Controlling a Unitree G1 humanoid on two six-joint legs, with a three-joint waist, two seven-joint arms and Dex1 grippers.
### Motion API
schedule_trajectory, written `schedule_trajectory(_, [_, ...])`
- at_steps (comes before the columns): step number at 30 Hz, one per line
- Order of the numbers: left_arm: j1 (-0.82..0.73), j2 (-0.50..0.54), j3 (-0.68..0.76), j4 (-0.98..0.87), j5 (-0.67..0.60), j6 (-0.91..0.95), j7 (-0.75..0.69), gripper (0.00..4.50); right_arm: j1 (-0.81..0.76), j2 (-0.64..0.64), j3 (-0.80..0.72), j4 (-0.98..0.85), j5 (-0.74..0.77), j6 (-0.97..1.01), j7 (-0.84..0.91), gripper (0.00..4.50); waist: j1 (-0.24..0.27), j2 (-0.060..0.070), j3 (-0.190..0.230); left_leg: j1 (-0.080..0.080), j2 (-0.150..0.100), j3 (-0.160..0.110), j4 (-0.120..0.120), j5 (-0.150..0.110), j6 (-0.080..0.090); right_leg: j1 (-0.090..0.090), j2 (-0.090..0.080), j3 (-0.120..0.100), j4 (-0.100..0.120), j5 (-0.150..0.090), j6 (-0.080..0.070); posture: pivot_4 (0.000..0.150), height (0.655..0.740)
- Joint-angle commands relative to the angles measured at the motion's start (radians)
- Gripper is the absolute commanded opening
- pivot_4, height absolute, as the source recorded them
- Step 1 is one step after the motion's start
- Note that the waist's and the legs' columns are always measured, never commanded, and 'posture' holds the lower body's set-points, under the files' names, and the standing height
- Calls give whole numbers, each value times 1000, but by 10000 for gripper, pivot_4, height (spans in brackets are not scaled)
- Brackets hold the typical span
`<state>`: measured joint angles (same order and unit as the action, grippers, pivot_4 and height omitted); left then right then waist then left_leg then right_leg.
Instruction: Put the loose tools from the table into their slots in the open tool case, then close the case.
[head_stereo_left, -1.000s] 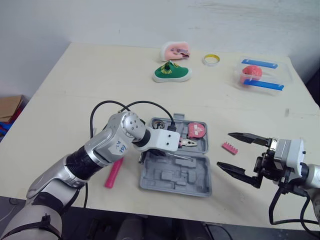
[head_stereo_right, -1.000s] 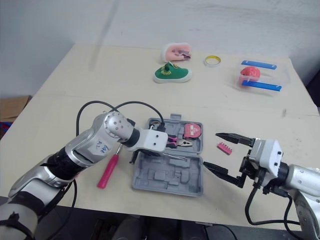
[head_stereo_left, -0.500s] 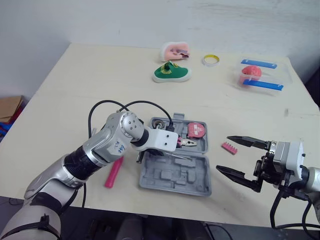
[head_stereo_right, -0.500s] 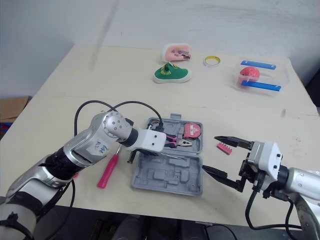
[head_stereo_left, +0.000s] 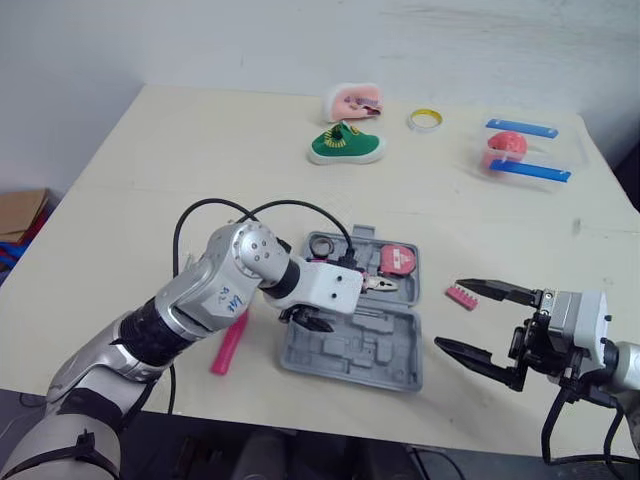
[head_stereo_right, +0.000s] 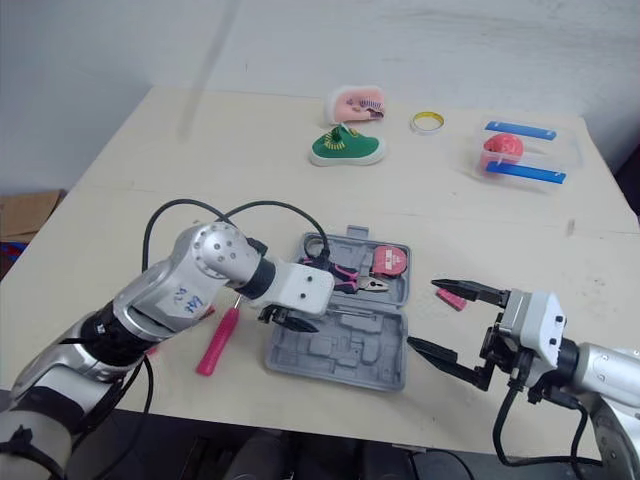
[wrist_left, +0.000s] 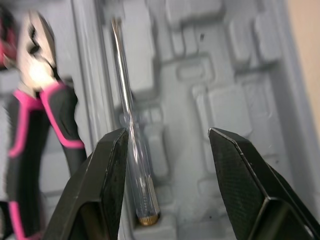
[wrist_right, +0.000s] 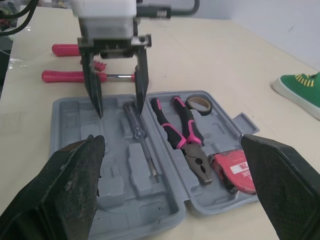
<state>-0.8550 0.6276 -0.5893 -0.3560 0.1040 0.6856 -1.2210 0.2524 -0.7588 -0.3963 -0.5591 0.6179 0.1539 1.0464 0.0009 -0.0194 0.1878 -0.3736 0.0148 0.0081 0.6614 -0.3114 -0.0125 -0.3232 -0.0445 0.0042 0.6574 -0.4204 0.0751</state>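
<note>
Left pincer: closing, fingers apart just above the clear screwdriver, which lies in its tool case slot.
Right pincer: spread wide, with the pink bit holder just beyond its tips, likely next.

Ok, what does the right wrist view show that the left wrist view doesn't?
Right wrist view, not the left: the tape roll, a pink screwdriver on the table, and a green shoe. Left wrist view, not the right: the brass cap at the end of the clear screwdriver. Both: the case, the pliers, the tape measure, the clear screwdriver lying in the case, and the left gripper, fingers open above it.
</note>
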Motion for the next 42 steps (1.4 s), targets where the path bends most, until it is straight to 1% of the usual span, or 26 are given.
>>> schedule_trajectory(1, [69,-95,174,76,-107,-142,112,19913,6,16,-10,-12,14,-25,3,45000,-1,0,0,0,0,0,0,0,0,0,0,0,0,0,0,1500,7400])
schedule_trajectory(2, [91,-127,221,99,-147,-158,131,17014,6,19,-9,-14,15,-25,2,45000,-1,0,0,0,0,0,0,0,0,0,0,0,0,0,0,1500,7400])
schedule_trajectory(3, [121,-159,271,126,-202,-214,126,12868,7,20,-12,-16,16,-24,4,45000,-2,0,0,0,0,0,1,0,0,0,0,-1,0,0,0,1500,7400])
schedule_trajectory(4, [151,-216,344,171,-260,-225,163,8339,9,21,-14,-18,17,-22,4,45000,-3,0,0,0,0,-1,1,0,0,0,0,-1,0,0,0,1500,7400])
schedule_trajectory(6, [192,-279,435,245,-337,-250,203,294,11,22,-17,-22,18,-19,3,45000,-1,0,0,0,0,-1,1,0,0,0,0,-1,0,0,0,1500,7400])
schedule_trajectory(7, [216,-290,462,287,-354,-306,194,294,11,22,-18,-25,19,-16,0,45000,-1,0,0,0,0,-1,1,0,0,0,0,-1,1,0,0,1500,7400])
schedule_trajectory(9, [268,-254,446,318,-356,-412,106,294,9,20,-20,-32,21,-9,-7,45000,-5,0,0,0,0,-1,1,0,0,0,0,-2,1,0,0,1500,7400])
schedule_trajectory(10, [281,-267,457,317,-377,-385,125,294,6,19,-23,-34,22,-5,-12,45000,-5,0,0,0,0,0,1,0,0,-1,0,-1,1,0,0,1500,7400])
schedule_trajectory(12, [302,-266,434,303,-385,-416,108,294,6,16,-26,-28,17,-8,-11,45000,-2,0,0,0,0,-1,1,0,0,-1,0,-2,1,0,0,1500,7400])
schedule_trajectory(15, [312,-253,380,330,-306,-421,155,294,4,15,-23,-23,12,-9,-15,45000,8,0,0,0,0,-1,2,0,0,0,-1,-2,-1,1,2,1500,7400])
schedule_trajectory(16, [317,-248,369,333,-301,-406,158,294,3,16,-22,-22,11,-9,-16,45000,8,0,0,0,-1,-1,2,0,0,1,-1,-1,-1,1,2,1500,7400])
schedule_trajectory(20, [349,-233,339,340,-272,-464,158,294,4,16,-23,-21,9,-10,-17,45000,6,0,0,0,-1,-1,1,-1,1,0,-1,-1,-2,1,2,1500,7400])
schedule_trajectory(22, [358,-220,325,344,-271,-453,147,294,3,15,-24,-21,10,-11,-17,45000,-1,0,0,0,-1,-1,1,-1,1,0,-1,-1,-1,1,2,1500,7400])
schedule_trajectory(24, [357,-219,322,357,-263,-441,164,294,4,16,-26,-21,10,-12,-17,45000,-2,0,0,0,-1,-1,1,-1,1,0,-1,-1,-1,1,2,1500,7400])
schedule_trajectory(28, [348,-218,307,397,-231,-477,174,294,6,18,-22,-19,12,-15,-12,45000,-1,0,0,0,-1,-1,1,-1,1,0,-1,-1,-1,1,2,1500,7400])
schedule_trajectory(31, [352,-223,303,409,-217,-435,207,294,1,17,-18,-11,12,-18,-5,45000,-1,0,0,0,-1,-1,1,-1,1,0,-1,-1,-1,1,2,1500,7400])
schedule_trajectory(34, [367,-204,273,403,-204,-450,176,294,-1,18,-16,-4,8,-23,1,45000,-2,0,0,0,-1,-1,1,-1,1,1,-1,-1,-1,1,2,1500,7400])
schedule_trajectory(37, [378,-195,258,410,-185,-411,190,294,-1,17,-13,1,4,-25,7,45000,-2,0,0,1,-1,-1,1,-1,1,1,-1,-1,-1,1,2,1500,7400])
schedule_trajectory(40, [386,-182,236,412,-166,-450,177,294,0,21,-12,9,0,-32,13,45000,-2,1,0,1,-1,-1,1,-1,1,2,-1,-1,-1,1,2,1500,7400])
schedule_trajectory(42, [387,-174,222,413,-148,-437,191,294,3,25,-12,18,-4,-41,19,45000,-2,1,0,2,-1,-1,1,-1,1,2,-1,-1,-1,1,2,1500,7400])
